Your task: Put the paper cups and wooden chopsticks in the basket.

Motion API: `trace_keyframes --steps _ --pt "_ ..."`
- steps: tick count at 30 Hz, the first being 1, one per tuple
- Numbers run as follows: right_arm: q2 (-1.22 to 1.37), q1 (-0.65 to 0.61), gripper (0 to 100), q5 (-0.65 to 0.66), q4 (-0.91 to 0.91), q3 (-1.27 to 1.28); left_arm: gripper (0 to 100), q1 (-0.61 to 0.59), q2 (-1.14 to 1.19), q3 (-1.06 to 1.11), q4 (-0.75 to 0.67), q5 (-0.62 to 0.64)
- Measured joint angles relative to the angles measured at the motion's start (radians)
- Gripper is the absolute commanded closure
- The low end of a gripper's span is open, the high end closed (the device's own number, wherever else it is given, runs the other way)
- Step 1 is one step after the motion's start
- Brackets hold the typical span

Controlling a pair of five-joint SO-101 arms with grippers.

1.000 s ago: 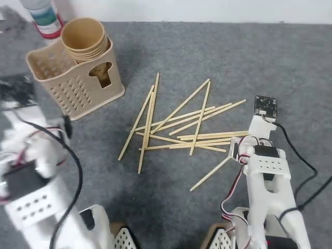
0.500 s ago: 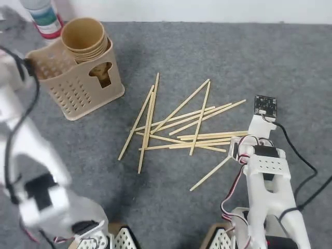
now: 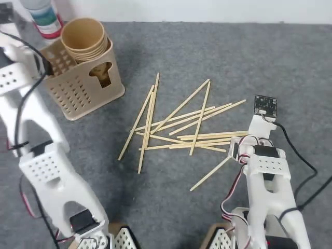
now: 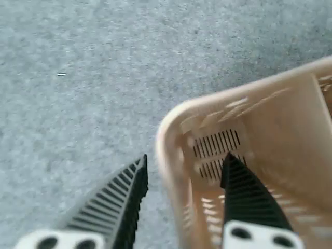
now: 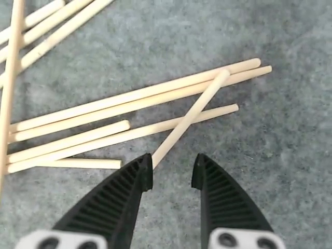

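Note:
A beige slotted basket (image 3: pixel 85 88) stands at the back left with a stack of brown paper cups (image 3: pixel 84 37) inside it. Several wooden chopsticks (image 3: pixel 179 122) lie crisscrossed on the grey mat in the middle. My left gripper (image 4: pixel 185 158) is open and straddles the basket (image 4: pixel 270 119) at its left corner, one finger inside and one outside the rim. My right gripper (image 5: pixel 173 163) is open just above the mat at the right end of the pile. One slanted chopstick (image 5: pixel 189 118) runs under its left finger.
A bottle with a red and green label (image 3: pixel 44 15) stands behind the basket at the mat's back edge. The left arm (image 3: pixel 36 155) rises along the left side and the right arm (image 3: pixel 267 171) stands at the front right. Bare mat stretches across the back right.
The left arm has swung from the front left up to the basket's left corner. The right arm and the chopsticks have not moved.

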Motion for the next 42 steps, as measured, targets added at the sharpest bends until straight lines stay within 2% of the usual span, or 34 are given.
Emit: trace_keyframes --steps 10,12,15,20,36,38,42 --pt "0.0 -0.002 85.8 0.0 0.0 0.0 78 0.135 0.092 -0.055 -0.014 0.006" --pt "0.0 -0.003 85.8 0.0 0.0 0.0 83 0.17 0.094 -0.055 -0.026 0.008" --pt "0.0 0.0 85.8 0.0 0.0 0.0 100 0.213 0.118 -0.055 -0.054 0.002" --pt "0.0 -0.003 85.8 0.0 0.0 0.0 93 0.269 0.144 -0.077 -0.06 0.006" --pt "0.0 -0.003 85.8 0.0 0.0 0.0 95 0.471 0.163 -0.104 -0.026 0.002" --pt "0.0 -0.003 85.8 0.0 0.0 0.0 92 0.48 0.163 -0.104 -0.015 0.002" --pt "0.0 0.0 85.8 0.0 0.0 0.0 80 0.468 0.166 -0.118 -0.011 0.006"
